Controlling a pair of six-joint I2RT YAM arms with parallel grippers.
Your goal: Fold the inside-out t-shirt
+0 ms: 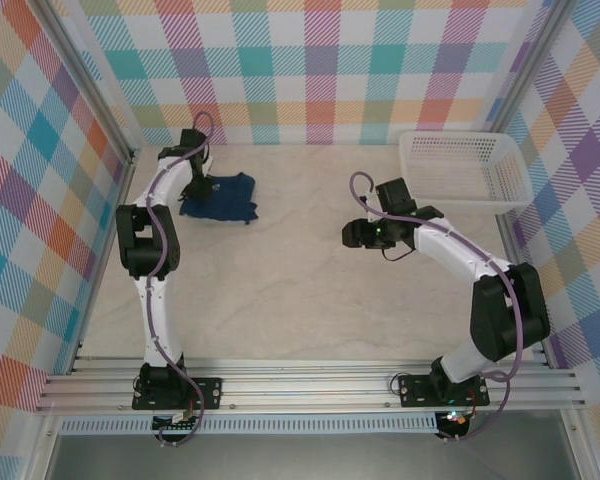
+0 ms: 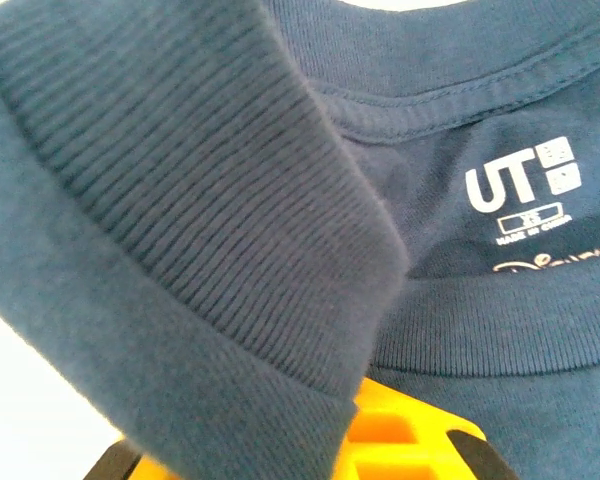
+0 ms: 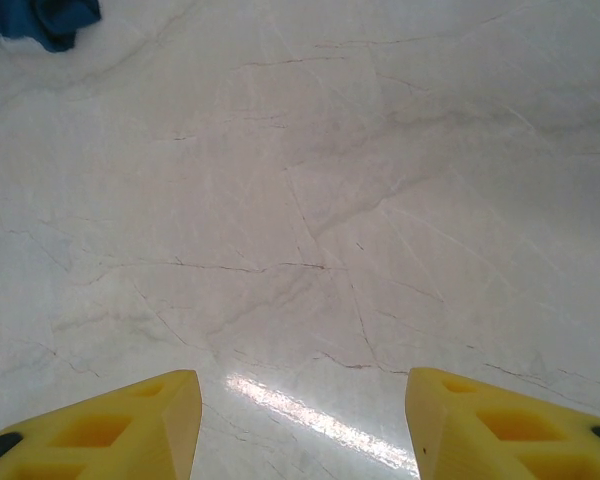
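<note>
The dark navy t-shirt [image 1: 220,198] lies folded in a small, flat, roughly rectangular bundle at the far left of the table. My left gripper [image 1: 194,172] is at the bundle's left edge, shut on the t-shirt. In the left wrist view the ribbed collar [image 2: 210,200] drapes over a yellow finger [image 2: 410,440], and the white printed neck label [image 2: 520,185] faces the camera. My right gripper [image 1: 352,235] hovers over bare table right of centre, well apart from the cloth. Its yellow fingers [image 3: 130,425] stand open with nothing between them, and a corner of the t-shirt [image 3: 40,20] shows far off.
A white plastic basket [image 1: 465,165] stands at the back right corner. Checked walls close in the table on three sides. Bare marble tabletop [image 1: 300,300] stretches between the two arms and toward the near edge.
</note>
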